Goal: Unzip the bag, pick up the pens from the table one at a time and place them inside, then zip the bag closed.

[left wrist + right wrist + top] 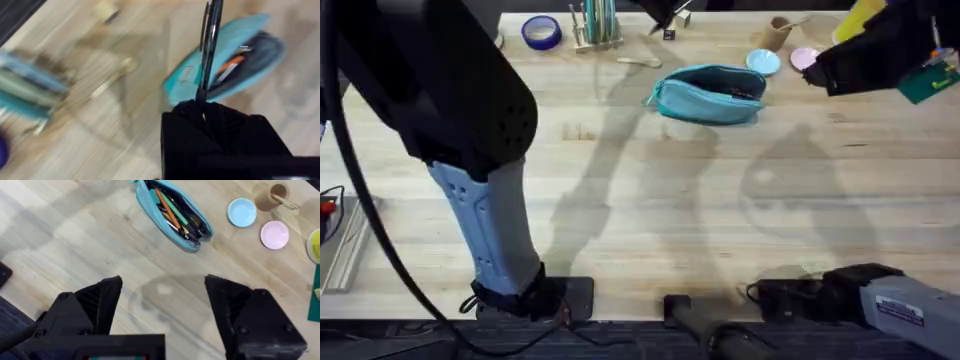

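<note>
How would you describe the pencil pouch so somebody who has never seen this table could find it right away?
Start at the far side of the light wooden table, where a row of small items sits. Just in front of the round light-blue dish lies the teal pouch, an oblong soft fabric bag. It is unzipped, with pens showing inside, one of them orange, unlike its hard, round neighbours.

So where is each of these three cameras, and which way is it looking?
Overhead: above the arm bases, looking down and forward over the table; both arms show.
Left wrist: on the left arm, looking past its gripper, which holds a black pen.
Right wrist: on the right arm, looking down between its open gripper.
All three share the open bag.
</note>
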